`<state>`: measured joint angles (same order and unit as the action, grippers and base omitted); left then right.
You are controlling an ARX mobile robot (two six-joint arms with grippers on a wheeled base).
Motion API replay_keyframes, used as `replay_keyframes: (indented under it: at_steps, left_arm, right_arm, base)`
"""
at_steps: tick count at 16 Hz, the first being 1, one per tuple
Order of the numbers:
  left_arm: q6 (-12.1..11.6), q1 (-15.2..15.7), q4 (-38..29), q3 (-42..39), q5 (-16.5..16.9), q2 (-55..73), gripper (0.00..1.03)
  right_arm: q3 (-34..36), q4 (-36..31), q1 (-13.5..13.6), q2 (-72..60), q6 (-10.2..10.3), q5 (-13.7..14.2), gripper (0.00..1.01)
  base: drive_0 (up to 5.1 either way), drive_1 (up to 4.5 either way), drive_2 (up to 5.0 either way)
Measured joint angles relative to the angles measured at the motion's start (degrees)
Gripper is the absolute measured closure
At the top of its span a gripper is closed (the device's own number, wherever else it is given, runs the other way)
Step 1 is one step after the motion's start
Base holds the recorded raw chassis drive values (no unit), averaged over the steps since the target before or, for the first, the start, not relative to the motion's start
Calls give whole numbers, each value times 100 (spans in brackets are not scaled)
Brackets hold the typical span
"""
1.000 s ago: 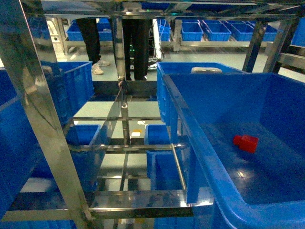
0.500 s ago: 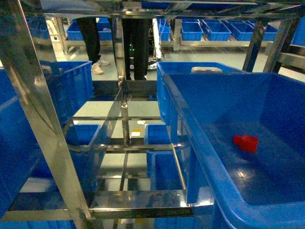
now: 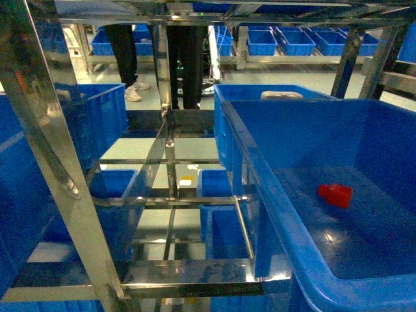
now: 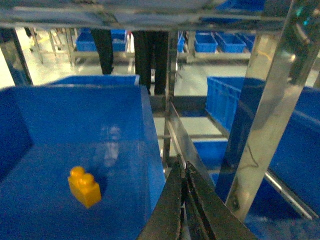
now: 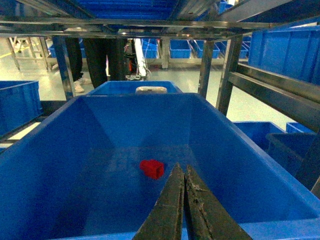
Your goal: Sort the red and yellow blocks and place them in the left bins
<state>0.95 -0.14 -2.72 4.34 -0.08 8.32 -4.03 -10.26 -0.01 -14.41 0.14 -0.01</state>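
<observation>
The left gripper [image 4: 184, 200] has its fingers pressed together, holding nothing, just right of a blue crate [image 4: 145, 125] containing 1 yellow block [image 4: 84, 186]. The right gripper [image 5: 182, 200] is likewise closed and empty above another blue bin [image 5: 225, 150], where 1 red block [image 5: 152, 168] lies on the floor

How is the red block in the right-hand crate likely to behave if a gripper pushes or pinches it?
The red block looks like glossy hard plastic, so it is probably rigid and light. It lies on the smooth, shiny floor of the blue crate, so a push would likely slide it rather than roll it. Its squat, boxy shape suggests little tipping, though its gloss may slip between the fingers.
</observation>
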Motion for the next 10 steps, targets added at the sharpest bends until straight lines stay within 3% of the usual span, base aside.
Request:
replay_keyframes:
  at_steps: [1, 4, 6, 7, 10]
  left_arm:
    - [-2, 0, 376, -127, 4, -455, 101]
    - [-2, 0, 319, -162, 4, -588, 101]
    - [-7, -2, 354, -348, -39, -763, 101]
    - [-11, 2, 315, -345, 9, -776, 101]
    - [-13, 2, 310, -348, 7, -782, 101]
  right_arm:
    - [57, 46, 0, 87, 0, 2, 99]
    - [157, 192, 0, 382, 0, 0, 99]
    - [321, 1196, 0, 1316, -4, -9, 99]
    - [304, 955, 0, 1408, -7, 0, 99]
    - [321, 1047, 0, 1412, -9, -2, 99]
  base:
    - [0, 0, 0]
    - [0, 0, 0]
    - [0, 0, 0]
    - [0, 0, 0]
    - [0, 0, 0]
